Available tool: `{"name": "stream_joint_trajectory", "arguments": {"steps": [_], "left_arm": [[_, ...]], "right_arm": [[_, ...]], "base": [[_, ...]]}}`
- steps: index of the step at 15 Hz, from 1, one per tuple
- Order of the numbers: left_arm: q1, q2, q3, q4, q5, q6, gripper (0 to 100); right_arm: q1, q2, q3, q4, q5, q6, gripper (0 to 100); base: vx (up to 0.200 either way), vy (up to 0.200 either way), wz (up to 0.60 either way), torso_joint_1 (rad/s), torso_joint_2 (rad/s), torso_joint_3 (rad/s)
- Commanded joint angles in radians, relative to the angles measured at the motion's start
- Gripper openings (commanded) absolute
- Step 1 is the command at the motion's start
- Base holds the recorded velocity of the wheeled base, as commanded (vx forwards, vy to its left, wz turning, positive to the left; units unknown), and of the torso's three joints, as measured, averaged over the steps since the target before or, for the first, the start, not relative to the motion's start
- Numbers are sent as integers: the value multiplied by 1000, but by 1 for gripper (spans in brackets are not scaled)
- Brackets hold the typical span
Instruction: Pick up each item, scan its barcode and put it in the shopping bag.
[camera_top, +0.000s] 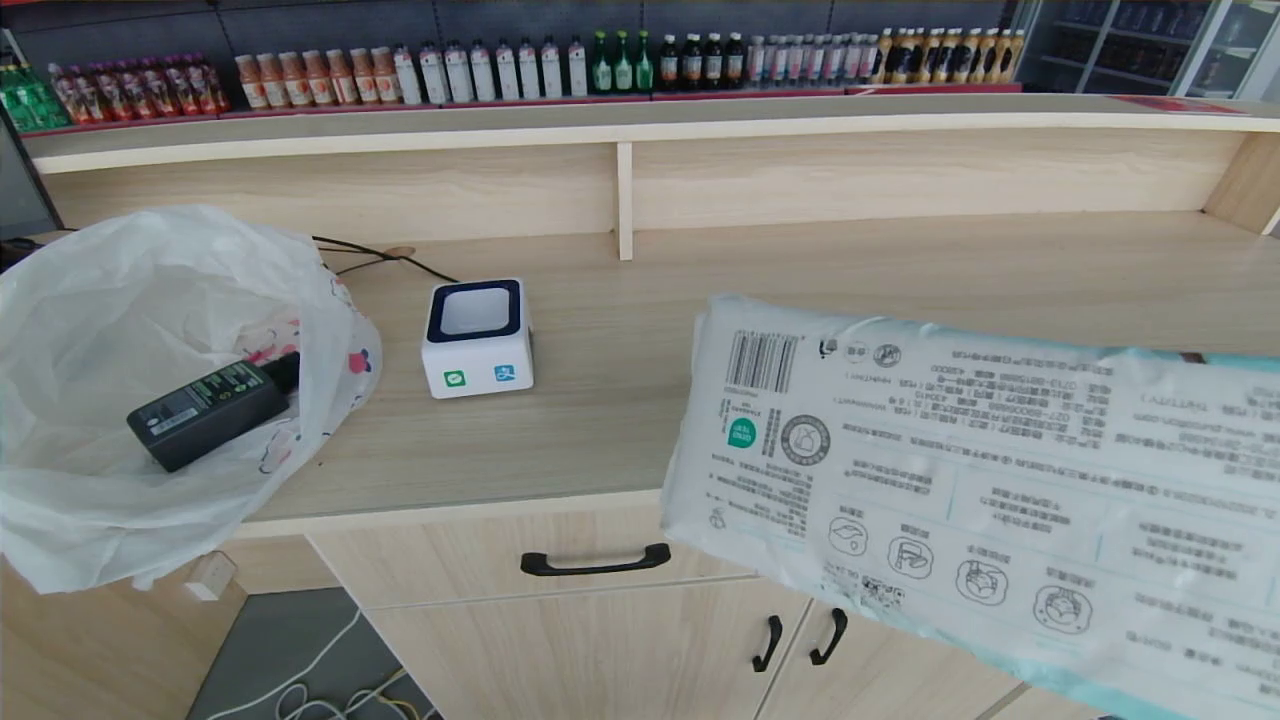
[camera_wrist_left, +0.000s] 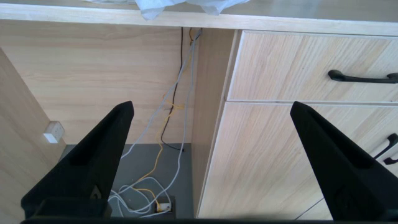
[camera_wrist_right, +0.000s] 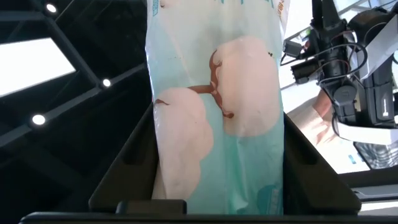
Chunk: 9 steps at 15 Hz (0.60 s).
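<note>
On counter (camera_top: 900, 270): one scanner (camera_top: 477, 338), one shopping bag (camera_top: 120, 290); one package (camera_top: 960, 470) held aloft.

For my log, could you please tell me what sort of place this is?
Most likely a shop checkout: a scanner on the counter, bottles shelved behind, and a shopping bag.
</note>
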Motion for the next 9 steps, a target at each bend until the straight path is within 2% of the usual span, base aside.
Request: {"name": "stream_joint_trajectory", "arguments": {"steps": [1,9], "left_arm": [[0,0,0,0,0,0,100],[0,0,0,0,0,0,100]], "right_arm": [[-13,47,2,-14,1,0,0],[-12,71,4,-19,0,-3,0]], "base": [[0,0,0,0,0,0],[0,0,0,0,0,0]]}}
